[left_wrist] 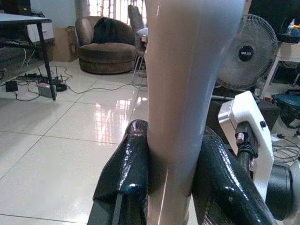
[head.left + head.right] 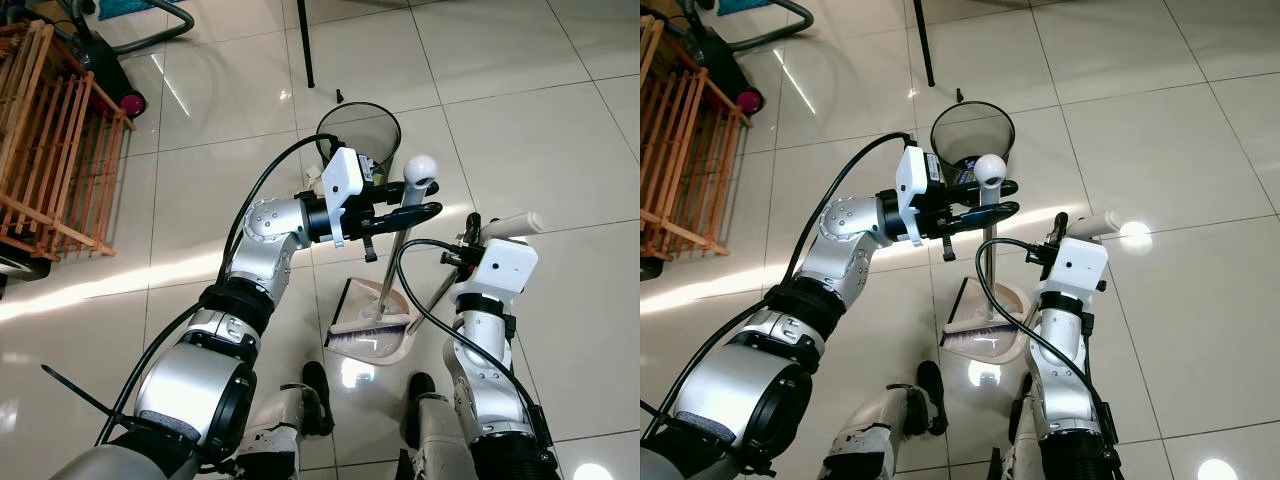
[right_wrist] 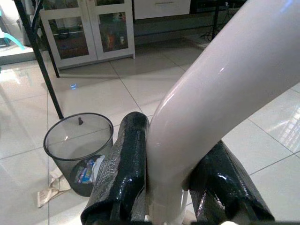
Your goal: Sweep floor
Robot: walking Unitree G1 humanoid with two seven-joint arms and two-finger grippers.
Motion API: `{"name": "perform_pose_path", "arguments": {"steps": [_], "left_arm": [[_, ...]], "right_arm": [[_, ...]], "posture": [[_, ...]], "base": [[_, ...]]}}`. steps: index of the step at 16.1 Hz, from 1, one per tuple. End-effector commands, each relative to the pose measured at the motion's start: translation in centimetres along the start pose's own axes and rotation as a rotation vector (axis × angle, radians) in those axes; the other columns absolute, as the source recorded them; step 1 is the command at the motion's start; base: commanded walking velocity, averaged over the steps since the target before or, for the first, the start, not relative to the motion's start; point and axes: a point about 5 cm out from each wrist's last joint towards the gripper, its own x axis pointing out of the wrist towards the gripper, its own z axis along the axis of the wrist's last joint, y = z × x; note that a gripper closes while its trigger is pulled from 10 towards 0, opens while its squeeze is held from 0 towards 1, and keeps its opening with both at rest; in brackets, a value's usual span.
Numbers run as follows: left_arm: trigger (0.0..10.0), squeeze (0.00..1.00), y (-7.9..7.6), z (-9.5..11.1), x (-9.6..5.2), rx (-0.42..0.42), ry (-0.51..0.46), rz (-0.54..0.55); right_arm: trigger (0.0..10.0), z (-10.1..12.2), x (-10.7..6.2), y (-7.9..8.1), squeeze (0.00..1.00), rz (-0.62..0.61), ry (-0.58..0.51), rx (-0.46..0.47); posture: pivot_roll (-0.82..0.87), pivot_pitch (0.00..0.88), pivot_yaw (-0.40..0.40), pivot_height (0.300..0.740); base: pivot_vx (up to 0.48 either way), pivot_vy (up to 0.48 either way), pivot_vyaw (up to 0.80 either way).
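Note:
My left gripper (image 2: 412, 203) is shut on the upright broom handle (image 1: 183, 93), just below its white knob (image 2: 421, 168). The broom's brush (image 2: 368, 324) rests on the pale dustpan (image 2: 385, 345) lying on the tiles between my feet. My right gripper (image 3: 171, 183) is shut on the dustpan's curved white handle (image 3: 211, 93), which sticks out to the right of the wrist (image 2: 512, 222). A black mesh waste bin (image 2: 358, 135) with some rubbish inside stands just beyond the broom.
A wooden slatted rack (image 2: 50, 140) stands at the left, with a vacuum cleaner (image 2: 100, 60) behind it. A thin black leg (image 2: 305, 45) stands beyond the bin. Crumpled paper (image 3: 49, 190) lies beside the bin. Glossy tiles spread out to the right.

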Motion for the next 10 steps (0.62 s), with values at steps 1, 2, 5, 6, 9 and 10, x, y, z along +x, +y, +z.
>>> {"name": "perform_pose_path", "arguments": {"steps": [1,2,5,6,9,10], "left_arm": [[10.0,0.00,-0.1,0.1,-0.1,-0.009,-0.030,0.001],[10.0,0.00,-0.1,0.1,-0.1,-0.009,-0.030,0.001],[10.0,0.00,2.8,3.1,-1.8,0.114,0.048,0.115],[10.0,0.00,4.0,3.6,-2.8,0.136,0.080,0.202],[10.0,0.00,4.1,3.1,-3.2,0.086,0.050,0.251],[10.0,0.00,4.1,3.1,-3.2,0.070,0.037,0.257]], "right_arm": [[10.0,-2.1,-1.2,-0.5,0.00,-0.007,0.111,-0.026],[10.0,-2.1,-1.2,-0.5,0.00,-0.007,0.111,-0.026],[10.0,-2.4,-1.1,-0.2,0.00,0.004,0.120,-0.026],[10.0,-2.5,-1.0,0.0,0.00,0.010,0.123,-0.025],[10.0,-2.4,-0.8,-0.2,0.00,0.009,0.120,-0.025],[10.0,-2.4,-0.8,-0.4,0.00,0.008,0.119,-0.025]], "posture": [[0.02,0.366,0.177,0.740],[0.02,0.366,0.177,0.740],[0.03,0.339,0.168,0.740],[0.03,0.335,0.165,0.740],[0.03,0.333,0.166,0.740],[0.03,0.333,0.166,0.740]], "base": [[0.000,0.000,0.00],[0.000,0.000,0.00],[0.000,0.000,0.00],[0.000,0.000,0.00],[0.000,0.000,0.00],[0.000,0.000,0.00]]}}
